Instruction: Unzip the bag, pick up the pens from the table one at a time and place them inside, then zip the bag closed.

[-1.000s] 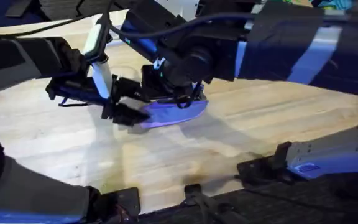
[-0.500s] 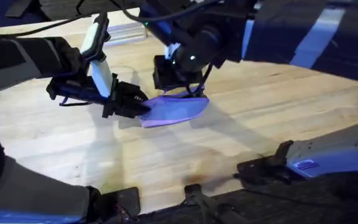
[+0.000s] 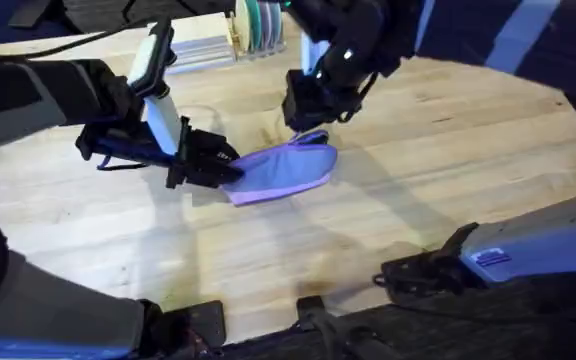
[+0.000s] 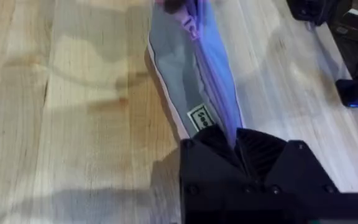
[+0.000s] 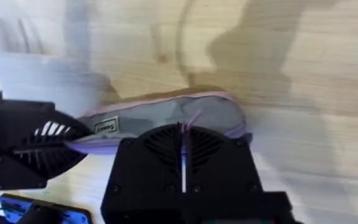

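Note:
The lavender bag (image 3: pixel 286 170) lies on the table (image 3: pixel 448 150), stretched between both grippers. My left gripper (image 3: pixel 223 170) is shut on its left end; the left wrist view shows my left gripper (image 4: pixel 236 134) pinching the bag (image 4: pixel 179 68), whose grey side panel faces up. My right gripper (image 3: pixel 308 128) hovers over the bag's far right end. In the right wrist view my right gripper (image 5: pixel 183 127) is shut on the purple ribbon pull (image 5: pixel 193 119) above the bag (image 5: pixel 160 111). The pens are out of view.
A rack of teal and white discs (image 3: pixel 253 22) and a pale tray (image 3: pixel 203 50) stand at the table's back edge. Black mounts (image 3: pixel 423 272) sit along the front edge. Bare wood lies to the right of the bag.
My right gripper has moved away toward the back right, from over the bag's middle to its right end. The bag now shows in full. The left gripper has held still.

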